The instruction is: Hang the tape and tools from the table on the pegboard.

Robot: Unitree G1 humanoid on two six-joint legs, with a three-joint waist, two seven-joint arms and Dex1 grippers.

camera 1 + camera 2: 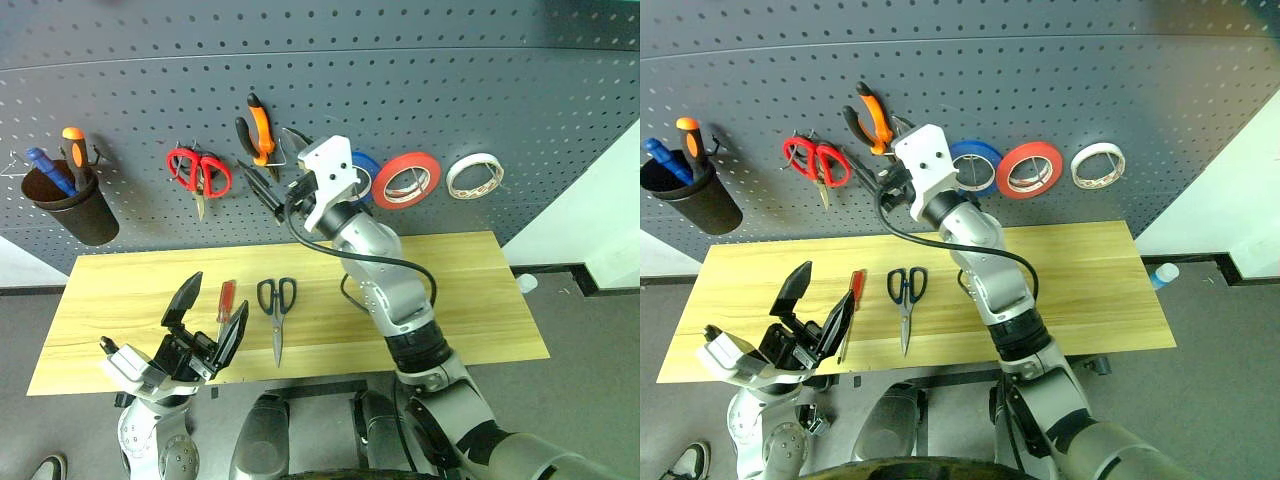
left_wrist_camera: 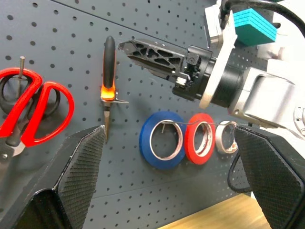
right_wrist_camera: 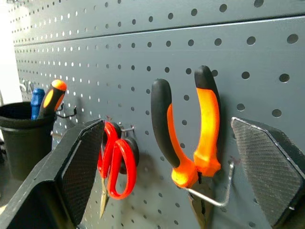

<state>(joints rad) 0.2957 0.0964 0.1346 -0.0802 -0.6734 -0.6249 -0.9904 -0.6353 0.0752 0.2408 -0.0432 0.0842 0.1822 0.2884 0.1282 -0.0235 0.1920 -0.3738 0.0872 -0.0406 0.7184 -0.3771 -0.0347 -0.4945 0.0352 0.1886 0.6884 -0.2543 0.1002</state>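
Pegboard (image 1: 480,90) status: pliers (image 1: 258,127) with orange-and-black handles hang nose-down on a wire hook, between the red-handled scissors (image 1: 199,172) and the blue tape roll (image 1: 974,165). Next along the board come the red-orange roll (image 1: 407,179) and the whitish-cream tape (image 1: 475,175) — all three rolls on hooks, the cream ring farthest from the pliers.

Container: black cup (image 1: 72,206) hooked at the board's left end, holding a blue-handled tool (image 1: 49,171) and an orange-handled tool (image 1: 76,152), both handle-up (tips hidden inside the cup).

Surface (image 1: 470,290): red-handled screwdriver (image 1: 226,301) and dark-handled long scissors (image 1: 277,310) lie side by side near the front-left area, apart from each other, blades of the scissors pointing toward the front edge.

Right end effector (image 1: 262,187): raised up at the board, just below and beside the pliers, fingers spread wide with nothing between them. The right wrist view looks between its own pads (image 3: 81,167) straight at the hanging pliers.

Left end effector (image 1: 205,320): raised well above the front-left of the surface — jaws wide apart, empty, pointing up toward the board.
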